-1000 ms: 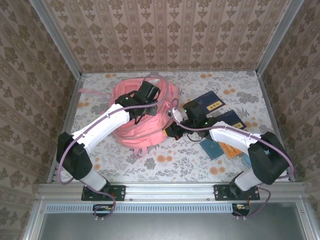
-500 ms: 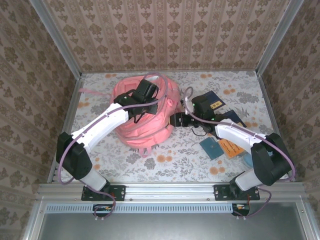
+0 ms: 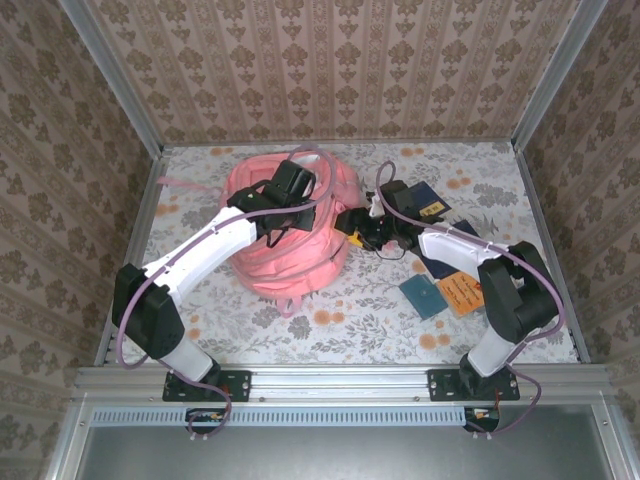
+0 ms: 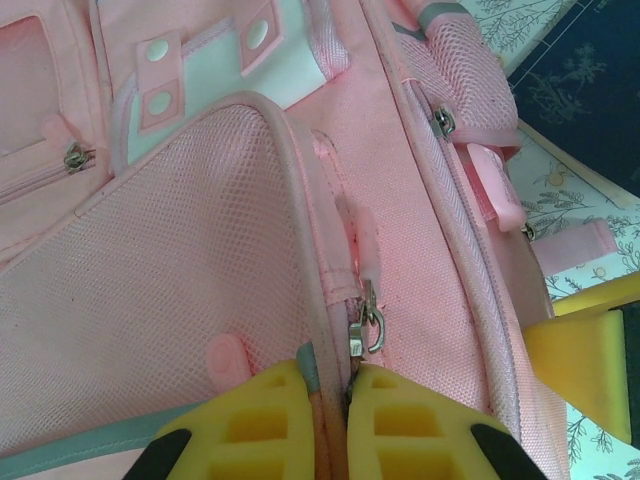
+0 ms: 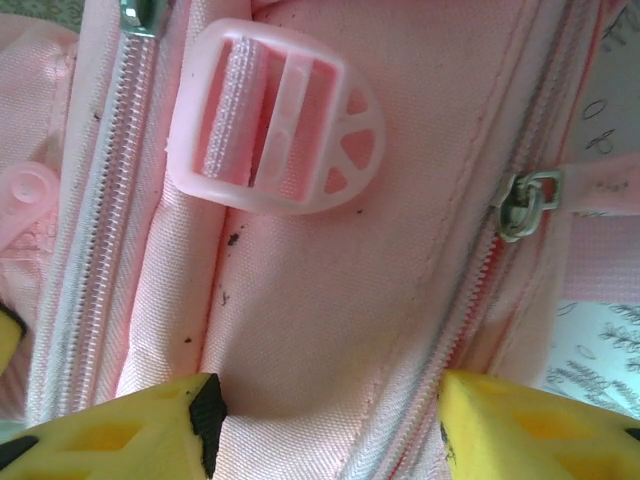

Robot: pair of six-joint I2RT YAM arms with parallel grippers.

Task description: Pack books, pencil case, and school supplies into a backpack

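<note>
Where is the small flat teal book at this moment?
In the top view, the small flat teal book lies on the right half of the floral table, just left of the thin orange book.

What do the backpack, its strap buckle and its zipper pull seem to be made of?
Backpack: probably woven synthetic cloth, matte; a fine weave shows, and the mesh panel has tiny holes.
Buckle: probably moulded plastic, pale pink, smooth and slightly see-through.
Zipper pull: likely metal, judging from its silvery shine.
</note>
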